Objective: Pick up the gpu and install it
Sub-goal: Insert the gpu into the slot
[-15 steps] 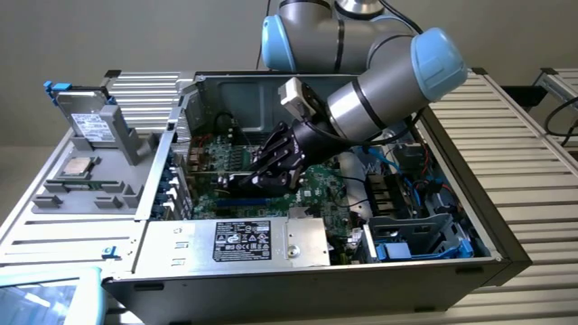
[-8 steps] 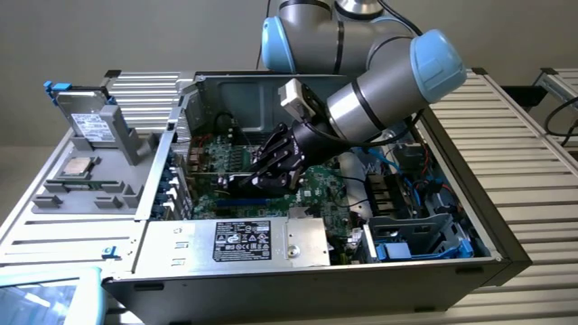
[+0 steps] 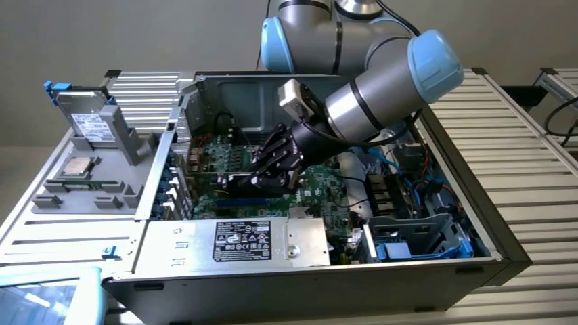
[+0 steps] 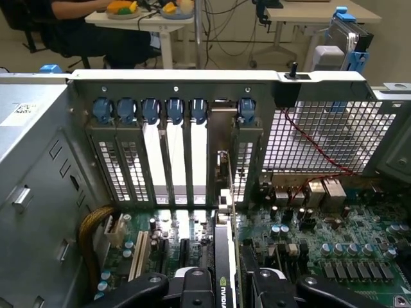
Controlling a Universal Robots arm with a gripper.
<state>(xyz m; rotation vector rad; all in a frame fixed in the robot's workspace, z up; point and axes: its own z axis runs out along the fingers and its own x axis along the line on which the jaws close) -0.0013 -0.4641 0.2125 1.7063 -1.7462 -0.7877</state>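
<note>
Seating the card: the gpu (image 4: 222, 247) stands on edge over the motherboard (image 4: 334, 256) inside the open computer case (image 3: 298, 284), near the middle of the board, with its metal end turned to the row of rear slots.
Claw (image 3: 273, 177): clenched on the gpu, with fingers (image 4: 190, 292) on either face of the card; in the exterior view it reaches down into the case from the exterior view's right.
Alignment: the card's bracket end meets the one rear slot (image 4: 220, 128) with no blue clip over it, in the row of blue clips (image 4: 167, 110). It looks lined up, but I cannot tell whether the edge connector is fully home in its socket.
Doing it well: push straight down along the card's own plane, evenly at both ends, so that neither end enters cocked. Do not lean it sideways into the neighbouring slot covers (image 4: 128, 170).
Watch for: the bracket's tongue catching on the case's rear wall (image 4: 321, 138) instead of sliding down beside it, and the capacitors (image 4: 282, 231) just beside the card.
Grip: firm on both faces, so the card cannot pivot under the push.
</note>
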